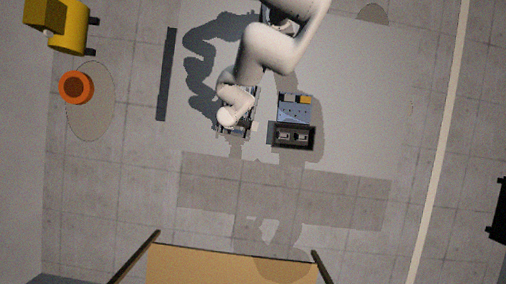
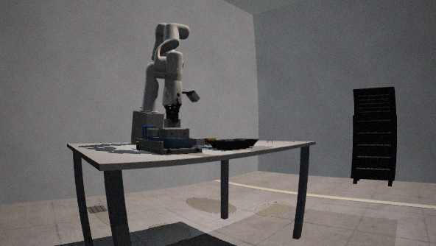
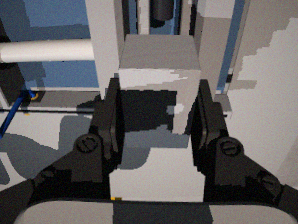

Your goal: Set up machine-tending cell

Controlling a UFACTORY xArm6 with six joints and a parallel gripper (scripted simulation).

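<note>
My gripper (image 2: 172,119) (image 3: 158,97) is shut on a grey aluminium blank (image 2: 173,123) (image 3: 160,52), its fingers on two opposite sides. The blank is held above the vise (image 2: 176,133), over the end of its narrow opening. In the wrist view the left jaw (image 3: 106,40) and the fixed jaw (image 3: 212,35) stand apart, with the dark work stop (image 3: 161,10) between them. The arm hides most of the vise from above. A grey blank (image 1: 288,98) and a brass blank (image 1: 305,100) lie on the infeed plate (image 1: 304,119). Two finished parts (image 1: 283,135) (image 1: 301,137) lie in the outfeed tray (image 1: 312,138), pockets seemingly up.
A pale rod (image 3: 47,51) runs to the left jaw, and a blue hose (image 3: 13,114) bends at the vise's left side. The outfeed tray adjoins the infeed plate, to the right of the vise in the overhead view. A dark bar (image 1: 165,73) lies left of the vise.
</note>
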